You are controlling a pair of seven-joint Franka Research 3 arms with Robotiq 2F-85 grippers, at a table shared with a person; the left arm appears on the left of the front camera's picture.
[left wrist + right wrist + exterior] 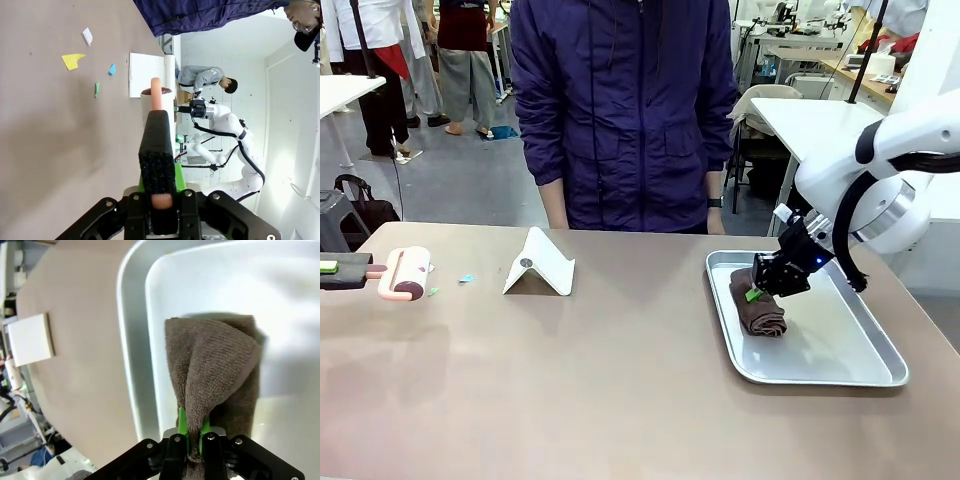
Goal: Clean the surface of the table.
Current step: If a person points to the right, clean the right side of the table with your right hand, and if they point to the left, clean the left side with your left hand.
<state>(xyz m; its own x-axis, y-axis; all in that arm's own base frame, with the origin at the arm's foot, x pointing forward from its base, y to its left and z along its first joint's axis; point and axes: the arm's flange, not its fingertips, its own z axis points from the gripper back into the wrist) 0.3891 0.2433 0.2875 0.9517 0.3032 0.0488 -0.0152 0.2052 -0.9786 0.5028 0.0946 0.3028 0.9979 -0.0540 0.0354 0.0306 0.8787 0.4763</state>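
The brownish-taupe table [620,380] carries small paper scraps [466,278] near its far left. My left gripper [362,271] hovers there, shut on the black handle of a lint roller [408,272]. In the left wrist view the lint roller [157,97] sticks out past my left gripper [158,120], with yellow [72,61], white [87,36], blue [112,69] and green [97,89] scraps on the table [50,150] beside it. My right gripper [762,291] is shut on a fold of a brown towel [762,312] in the metal tray [840,375]. From the right wrist, the towel [215,365] rises from my right gripper [192,442].
A folded white stand [540,265] sits mid-table, left of centre. A person in a dark blue jacket [620,110] stands at the far edge. The tray rim [132,365] runs along the towel's side, and the white stand [30,339] shows farther off.
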